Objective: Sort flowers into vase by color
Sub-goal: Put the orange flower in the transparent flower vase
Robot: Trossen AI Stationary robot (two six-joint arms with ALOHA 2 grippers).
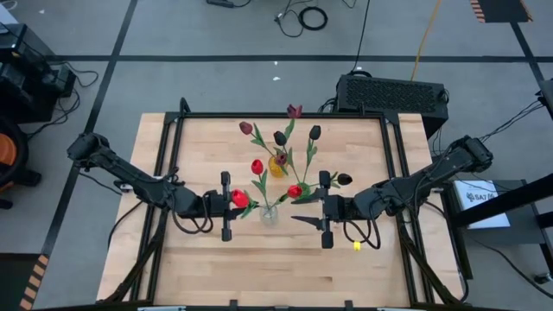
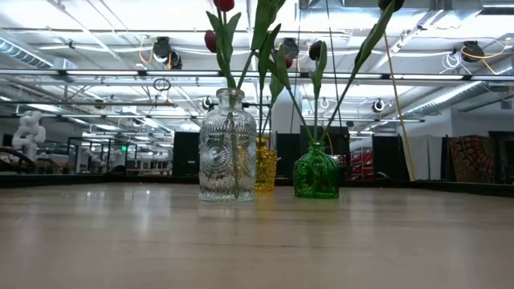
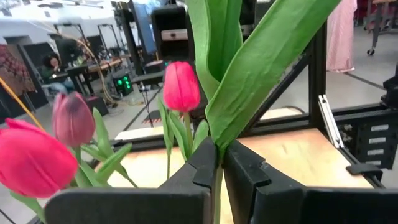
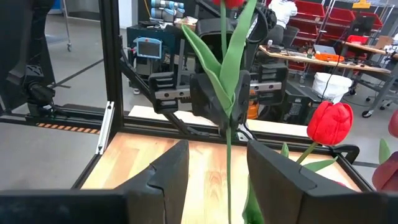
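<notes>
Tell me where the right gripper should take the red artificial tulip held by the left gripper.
Grip the bare green stem just below the left gripper, coming in level from the facing side. It hangs upright and thin there, leaves flare above, and the open right gripper faces it.

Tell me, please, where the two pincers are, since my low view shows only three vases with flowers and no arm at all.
Observer: In the high view the left pincer hangs over the table on one side of the clear vase, and the right pincer on the other.
Operator: Is either one holding anything?
Observer: The left one is shut on the green stem of a red tulip, just below its leaves.
Operator: And the right one?
Observer: Its fingers stand open and grip nothing.
</notes>
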